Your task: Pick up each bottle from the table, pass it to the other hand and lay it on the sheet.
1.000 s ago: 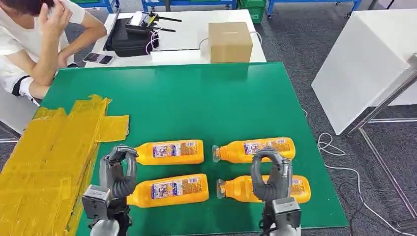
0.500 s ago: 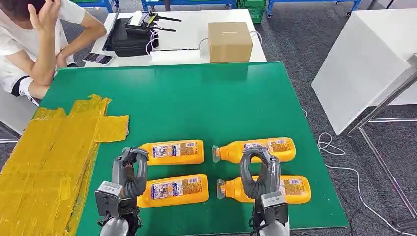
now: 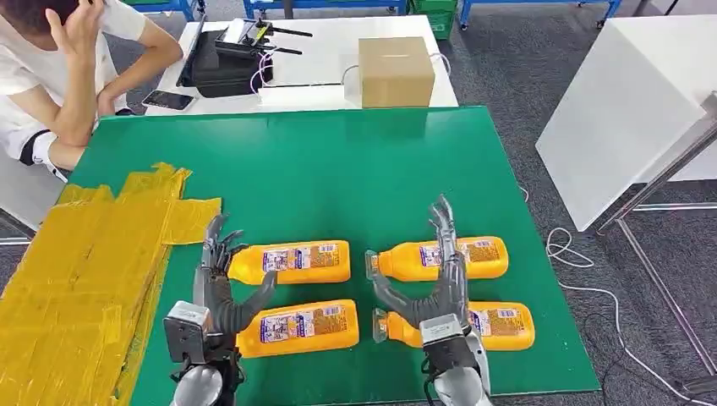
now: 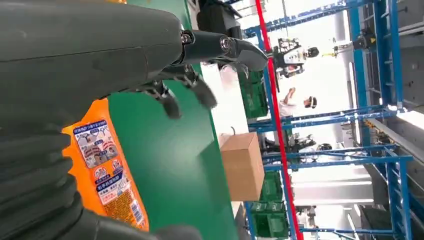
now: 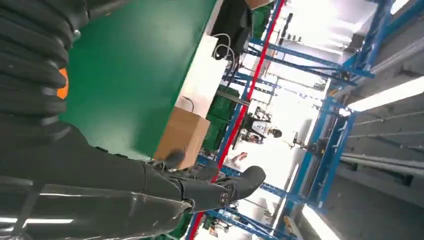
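Bottles, four of them, are lying on their sides on the green table (image 3: 338, 169) in two rows of two. I am taking the cardboard box (image 3: 395, 71) at the table's far edge as my landmark. The far left bottle (image 3: 292, 261) and far right bottle (image 3: 440, 258) are making up the row closer to the box; the near left bottle (image 3: 298, 326) and near right bottle (image 3: 499, 324) are lying in the row farther from it. All four are pointing their necks to the left and sitting apart from one another.

I am seeing the left hand (image 3: 221, 283) spread wide with nothing in it, fingers fanning up beside the neck end of the far left bottle and thumb reaching over the neck end of the near left bottle. Whether it is touching either one, I cannot tell. In the left wrist view the left hand (image 4: 75, 55) is hovering over an orange label, fingers apart.

The right hand (image 3: 435, 275) is spreading too, holding nothing. Its fingers are stretching toward the box across the far right bottle, and its thumb is angling out over the gap above the near right bottle's cap. Contact I cannot confirm. The right wrist view is showing the right hand (image 5: 150, 185) with fingers extended toward the box.

The yellow sheet (image 3: 84, 262) is lying on the table well to the left of the box, on the near side, left of all the bottles. A person (image 3: 59, 68) is sitting at the table's far left corner, elbow on the edge.
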